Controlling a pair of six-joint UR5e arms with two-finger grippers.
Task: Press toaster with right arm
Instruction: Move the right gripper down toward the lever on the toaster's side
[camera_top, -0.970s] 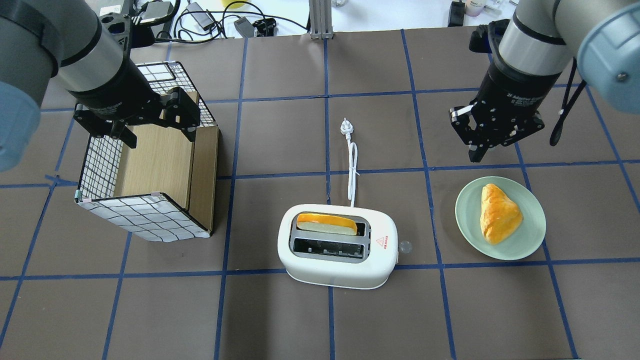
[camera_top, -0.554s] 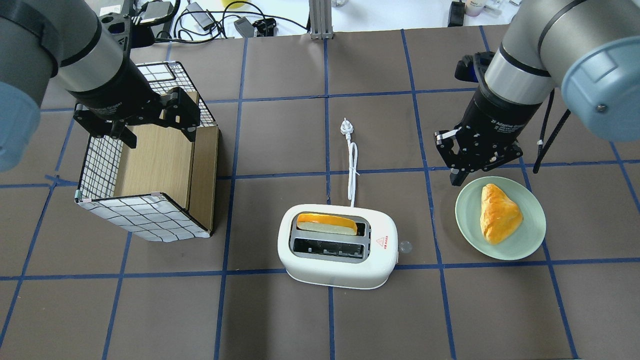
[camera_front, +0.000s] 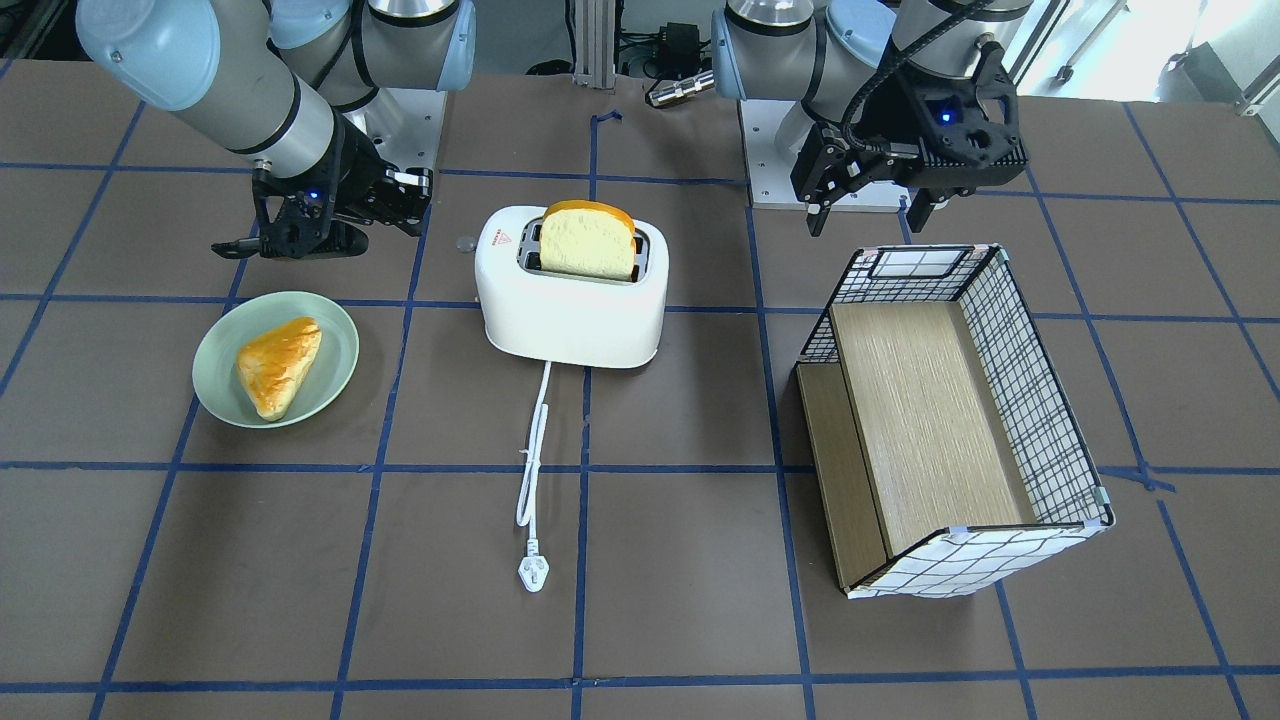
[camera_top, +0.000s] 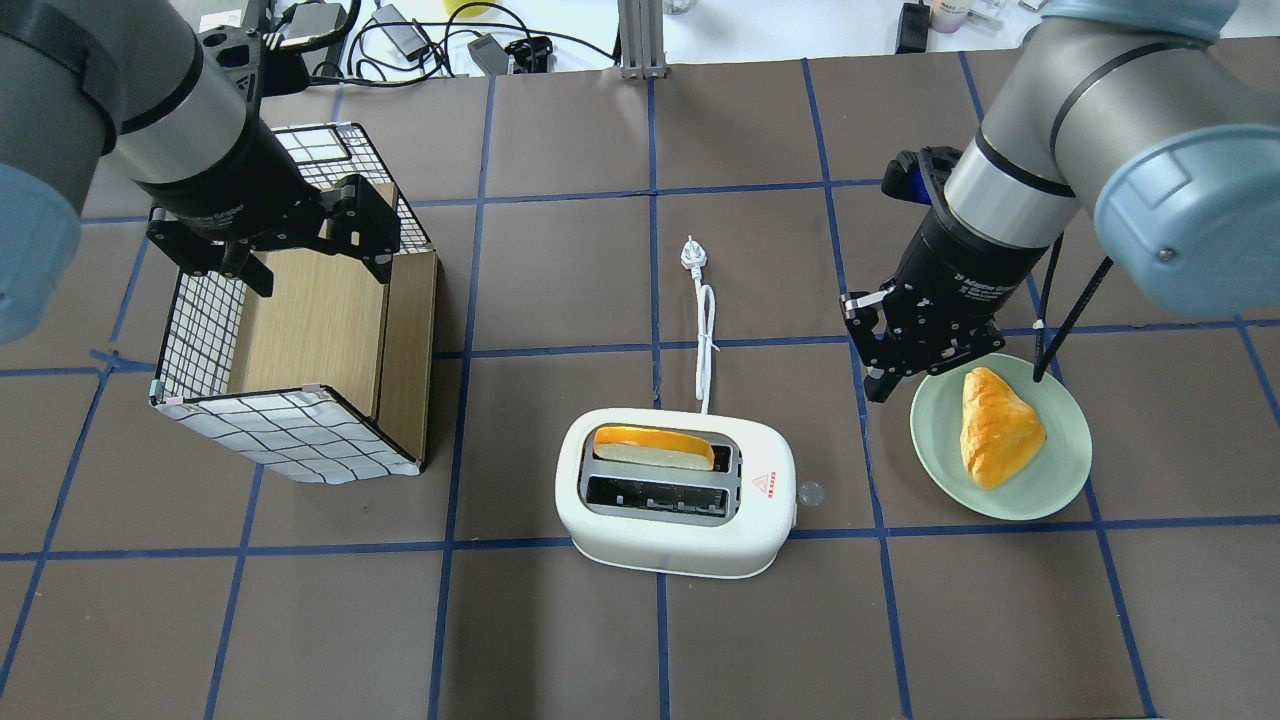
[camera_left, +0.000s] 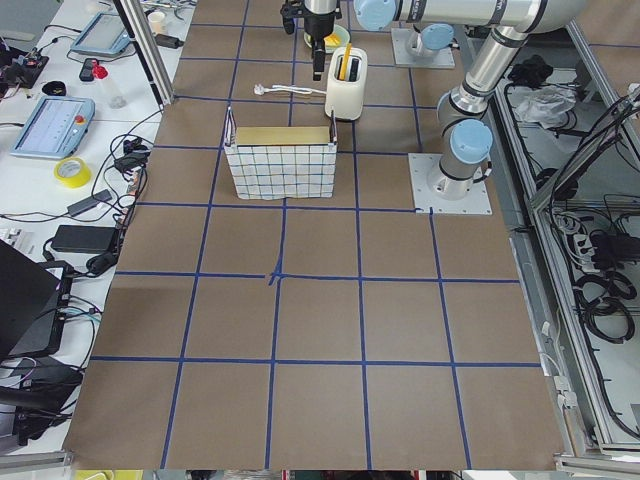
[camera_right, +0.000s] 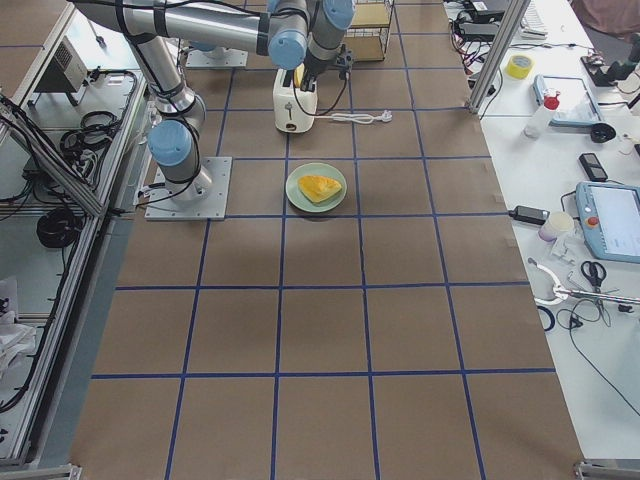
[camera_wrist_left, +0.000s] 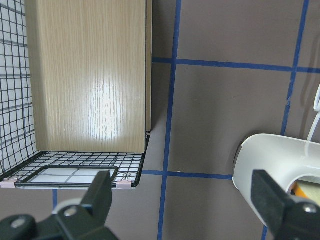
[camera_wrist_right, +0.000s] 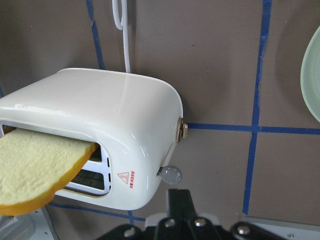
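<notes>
The white toaster stands at the table's middle with a bread slice in its far slot, which also shows in the front view. Its clear lever knob sticks out of the right end. My right gripper is shut and empty. It hangs to the right of the toaster and beyond it, at the plate's edge, apart from the knob. The right wrist view shows the toaster and the knob just ahead of the closed fingertips. My left gripper is open over the grid box.
A grid-patterned box with a wooden inside lies at the left. A green plate with a pastry sits right of the toaster. The white cord and plug run away from the toaster's far side.
My right gripper has moved left and nearer, from beyond the plate to the plate's left edge, closer to the toaster's knob. The left arm has not moved.
</notes>
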